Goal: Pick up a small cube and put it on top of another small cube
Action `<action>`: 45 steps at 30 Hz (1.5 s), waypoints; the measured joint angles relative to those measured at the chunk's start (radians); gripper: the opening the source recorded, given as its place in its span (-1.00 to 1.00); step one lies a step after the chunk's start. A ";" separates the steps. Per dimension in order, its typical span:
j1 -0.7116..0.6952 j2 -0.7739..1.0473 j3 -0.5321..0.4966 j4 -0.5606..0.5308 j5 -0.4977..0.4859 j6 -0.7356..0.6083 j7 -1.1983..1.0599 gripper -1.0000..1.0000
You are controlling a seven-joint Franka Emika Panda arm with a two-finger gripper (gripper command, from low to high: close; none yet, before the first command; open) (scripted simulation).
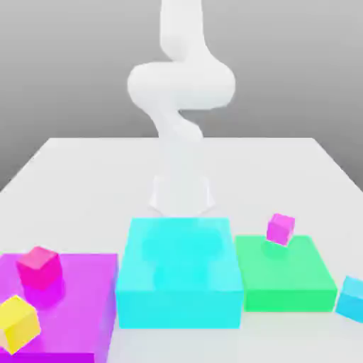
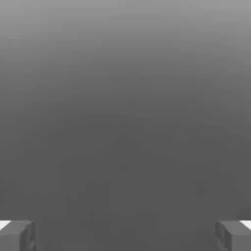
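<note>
Exterior view puts the white arm (image 1: 181, 92) at upper centre, rising over a pale table (image 1: 85, 177) and ending behind a big cyan block (image 1: 177, 273) at lower centre; a purple block (image 1: 85, 291) fills the lower left and a green block (image 1: 283, 273) sits at lower right, the three standing side by side like platforms that raise the small cubes off the table; on the purple block rest a pink cube (image 1: 40, 267) and, nearer the bottom left corner, a yellow cube (image 1: 17, 323), close together but apart, so they look the likeliest pair for stacking; a magenta cube (image 1: 281, 228) perches tilted on the far edge of the green block, and a cyan cube (image 1: 351, 299) lies at the right edge of the frame; in the hand view the gripper (image 2: 125, 235) stands wide, its grey fingertips (image 2: 17, 234) at the two lower corners with nothing between them, only blank grey ahead; the hand seems parked well apart from every cube, so I judge the pick has not yet begun and the arm must first travel to one.
</note>
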 joint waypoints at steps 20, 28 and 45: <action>0.226 0.732 0.251 -0.063 -0.156 0.247 -0.097 0.00; 0.324 1.022 0.293 -0.080 -0.227 0.354 -0.121 0.00; 0.332 0.983 0.300 -0.111 -0.209 0.335 -0.165 -1.00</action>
